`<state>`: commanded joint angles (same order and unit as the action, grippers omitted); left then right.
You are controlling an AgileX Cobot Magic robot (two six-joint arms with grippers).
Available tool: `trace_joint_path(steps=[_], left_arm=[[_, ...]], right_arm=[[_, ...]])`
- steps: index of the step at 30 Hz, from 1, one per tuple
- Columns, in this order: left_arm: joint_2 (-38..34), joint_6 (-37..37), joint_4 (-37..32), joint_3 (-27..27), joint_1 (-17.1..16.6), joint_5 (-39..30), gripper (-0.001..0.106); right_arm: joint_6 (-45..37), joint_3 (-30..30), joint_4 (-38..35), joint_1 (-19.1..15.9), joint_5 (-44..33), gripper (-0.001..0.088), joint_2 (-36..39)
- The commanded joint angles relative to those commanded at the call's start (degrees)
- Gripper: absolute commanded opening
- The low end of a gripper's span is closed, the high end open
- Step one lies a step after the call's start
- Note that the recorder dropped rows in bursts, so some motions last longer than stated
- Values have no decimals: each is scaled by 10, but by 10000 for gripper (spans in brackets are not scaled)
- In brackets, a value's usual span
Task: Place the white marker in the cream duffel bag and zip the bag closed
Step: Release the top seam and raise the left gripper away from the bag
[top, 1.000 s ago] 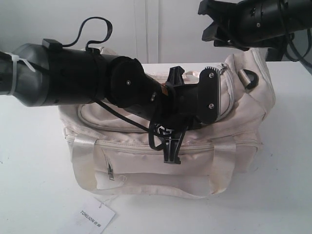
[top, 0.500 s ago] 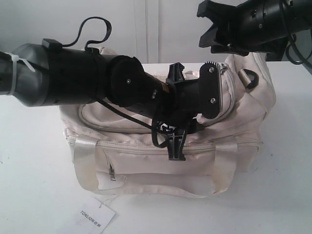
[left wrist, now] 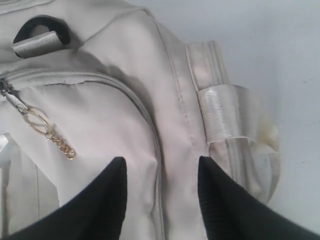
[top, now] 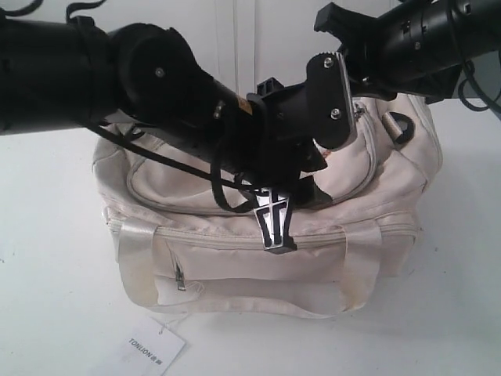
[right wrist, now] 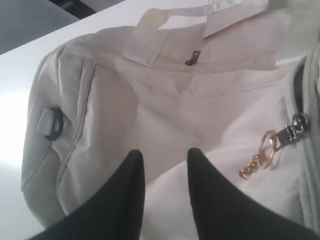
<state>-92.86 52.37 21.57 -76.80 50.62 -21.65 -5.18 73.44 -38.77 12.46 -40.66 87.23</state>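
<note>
Right gripper (right wrist: pixel 164 152) in the foreground, mid-frame, black fingers (right wrist: pixel 120 200) parted, cream duffel bag (right wrist: pixel 150 100) fabric showing in the gap. Gold ring pull (right wrist: pixel 266 142) with chain hangs off the zipper slider (right wrist: pixel 296 127), just beside one finger. Black end ring (right wrist: pixel 52 125) at the bag's end. Strap handle (right wrist: pixel 150 35) sits near the small pocket zipper (right wrist: pixel 192 59).

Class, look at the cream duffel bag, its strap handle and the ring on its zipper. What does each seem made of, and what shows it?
The cream duffel bag looks like soft woven fabric, matte; it creases and sags. The strap handle looks like satin-like webbing, glossy, catching light. The ring is probably metal, with a shiny gold finish and a small chain.
</note>
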Motion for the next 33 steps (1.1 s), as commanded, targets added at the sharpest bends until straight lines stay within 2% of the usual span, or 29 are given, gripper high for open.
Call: trace_joint_path(steps=[9,16,19,26,27,28,30,31,32,33], left_arm=[[18,-132,-11,0,-33,-73,496],[23,-202,-16,0,-68,-151,461],[23,-224,-19,0,-79,-178,384],[26,-241,-24,0,-88,-235,98],[26,-241,-24,0,-88,-244,25],[26,-241,-24,0,-88,-247,0],[26,-242,-24,0,-88,-251,0],[28,-248,-24,0,-88,-255,0],[28,-255,-24,0,-88,-255,0],[30,-258,-25,0,-88,-255,0]], right_arm=[[0,0,19,0,-27,292,-32],[31,0,88,0,-51,293,-59],[47,0,117,0,-65,293,-67],[59,0,152,0,-95,293,-76],[59,0,153,0,-102,278,-78],[59,0,153,0,-107,261,-78],[59,0,153,0,-116,214,-78],[59,0,153,0,-129,130,-78],[59,0,153,0,-133,96,-78],[58,0,153,0,-142,19,-78]])
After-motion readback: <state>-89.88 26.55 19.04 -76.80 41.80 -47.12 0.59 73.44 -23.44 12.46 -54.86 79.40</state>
